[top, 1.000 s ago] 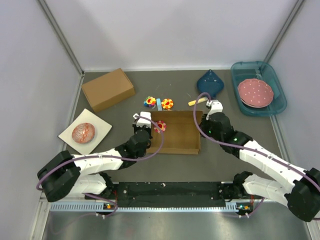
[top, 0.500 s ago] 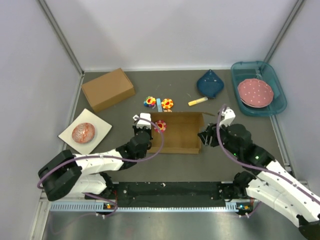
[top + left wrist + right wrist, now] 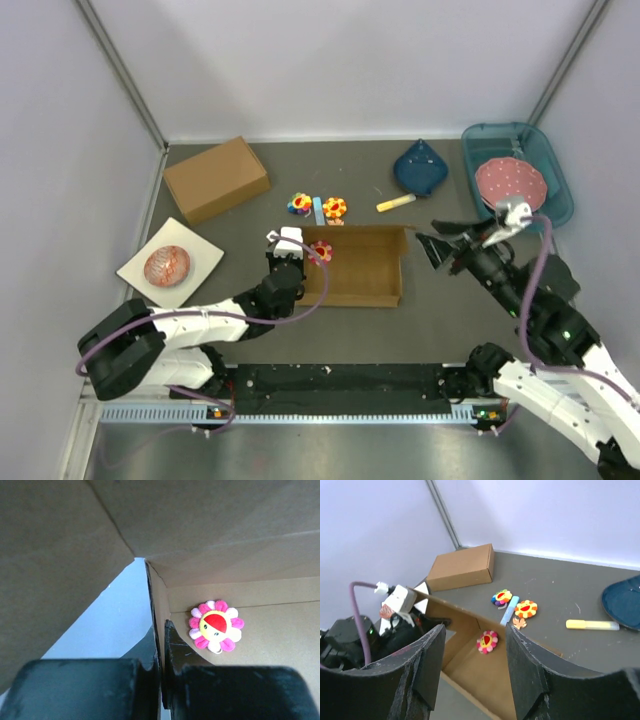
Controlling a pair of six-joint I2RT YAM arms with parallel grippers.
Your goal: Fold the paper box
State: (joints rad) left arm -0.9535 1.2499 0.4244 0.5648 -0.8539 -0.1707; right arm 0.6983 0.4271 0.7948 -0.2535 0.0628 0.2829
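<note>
The paper box (image 3: 362, 272) is a shallow brown cardboard tray in the middle of the table, with a pink flower plush (image 3: 319, 252) inside its far left corner. My left gripper (image 3: 303, 268) is shut on the box's left wall; in the left wrist view the fingers (image 3: 176, 652) pinch that thin cardboard wall (image 3: 159, 605), with the plush (image 3: 216, 632) just inside. My right gripper (image 3: 432, 250) hangs open to the right of the box, apart from it. Between its wide jaws, the right wrist view looks down on the box (image 3: 485, 677) and plush (image 3: 487, 641).
A chunkier closed brown box (image 3: 216, 178) sits at the back left, and a white plate (image 3: 170, 263) with a red item to the left. Behind the paper box lie two flower toys (image 3: 317, 206), a yellow marker (image 3: 395, 203) and a blue pouch (image 3: 421, 168). A teal tray (image 3: 555, 180) holds a pink plate.
My right gripper has let go of the box's right wall, opened, and drawn back to the right and upward. The left gripper has kept its hold on the left wall.
</note>
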